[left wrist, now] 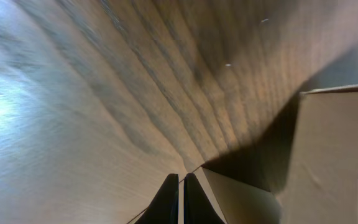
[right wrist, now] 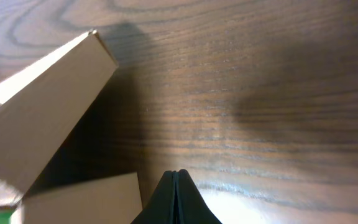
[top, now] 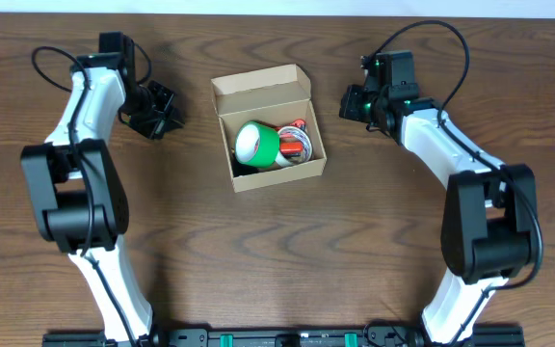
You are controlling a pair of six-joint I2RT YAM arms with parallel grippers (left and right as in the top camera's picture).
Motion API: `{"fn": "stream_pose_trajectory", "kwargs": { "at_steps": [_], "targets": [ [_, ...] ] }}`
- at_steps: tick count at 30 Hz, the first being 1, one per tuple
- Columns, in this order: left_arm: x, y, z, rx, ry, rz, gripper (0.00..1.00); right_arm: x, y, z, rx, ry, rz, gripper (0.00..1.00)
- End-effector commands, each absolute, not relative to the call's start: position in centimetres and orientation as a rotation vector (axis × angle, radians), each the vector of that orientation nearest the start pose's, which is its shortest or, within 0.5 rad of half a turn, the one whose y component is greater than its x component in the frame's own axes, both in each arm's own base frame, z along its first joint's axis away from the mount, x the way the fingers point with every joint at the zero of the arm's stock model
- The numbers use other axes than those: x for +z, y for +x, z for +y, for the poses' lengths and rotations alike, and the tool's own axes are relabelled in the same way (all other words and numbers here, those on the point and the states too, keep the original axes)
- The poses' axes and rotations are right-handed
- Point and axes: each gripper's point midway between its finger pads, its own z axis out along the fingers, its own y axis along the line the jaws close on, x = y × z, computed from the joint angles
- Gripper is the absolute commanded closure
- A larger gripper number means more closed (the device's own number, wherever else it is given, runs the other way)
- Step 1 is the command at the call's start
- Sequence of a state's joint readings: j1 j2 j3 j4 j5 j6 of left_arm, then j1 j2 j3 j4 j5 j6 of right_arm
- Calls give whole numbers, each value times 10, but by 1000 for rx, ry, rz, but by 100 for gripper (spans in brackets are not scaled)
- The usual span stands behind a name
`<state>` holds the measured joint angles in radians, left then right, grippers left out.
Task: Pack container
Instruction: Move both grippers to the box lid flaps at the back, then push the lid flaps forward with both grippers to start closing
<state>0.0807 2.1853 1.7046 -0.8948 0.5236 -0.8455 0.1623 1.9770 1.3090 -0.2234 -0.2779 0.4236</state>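
The container (top: 299,172) is a tan cardboard box at the table's middle, its lid flap (top: 258,85) standing open at the far side. Inside lie a green tape roll (top: 256,144) and a red-and-white item (top: 297,141). My left gripper (top: 169,109) is shut and empty, left of the box; its wrist view shows the shut fingers (left wrist: 181,183) and the box's wall (left wrist: 328,162). My right gripper (top: 347,102) is shut and empty, right of the box; its wrist view shows the fingers (right wrist: 175,177) near the lid flap (right wrist: 42,118).
The dark wooden table (top: 277,251) spreads on all sides of the box. Both arm bases (top: 277,337) stand at the near edge.
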Motion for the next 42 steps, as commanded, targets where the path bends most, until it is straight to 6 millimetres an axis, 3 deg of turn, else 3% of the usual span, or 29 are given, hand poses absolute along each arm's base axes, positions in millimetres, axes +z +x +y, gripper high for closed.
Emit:
{"fn": "stream_pose_trajectory", "kwargs": {
  "at_steps": [1, 8, 20, 25, 35, 42],
  "targets": [
    [42, 468, -66, -996, -1321, 2768, 94, 59, 494, 140, 750, 281, 2506, 99],
    [28, 475, -88, -1094, -1309, 2771, 95, 51, 506, 150, 852, 346, 2461, 99],
    [30, 490, -115, -1121, -1236, 2738, 95, 20, 522, 174, 1075, 448, 2406, 99],
    [33, 497, -123, -1136, -1205, 2718, 94, 16, 526, 186, 1117, 431, 2393, 99],
    [35, 500, -131, -1156, -1172, 2711, 95, 31, 545, 216, 1187, 284, 2325, 99],
    [44, 510, -136, -1228, -1101, 2666, 94, 39, 548, 222, 1139, 113, 2274, 99]
  ]
}}
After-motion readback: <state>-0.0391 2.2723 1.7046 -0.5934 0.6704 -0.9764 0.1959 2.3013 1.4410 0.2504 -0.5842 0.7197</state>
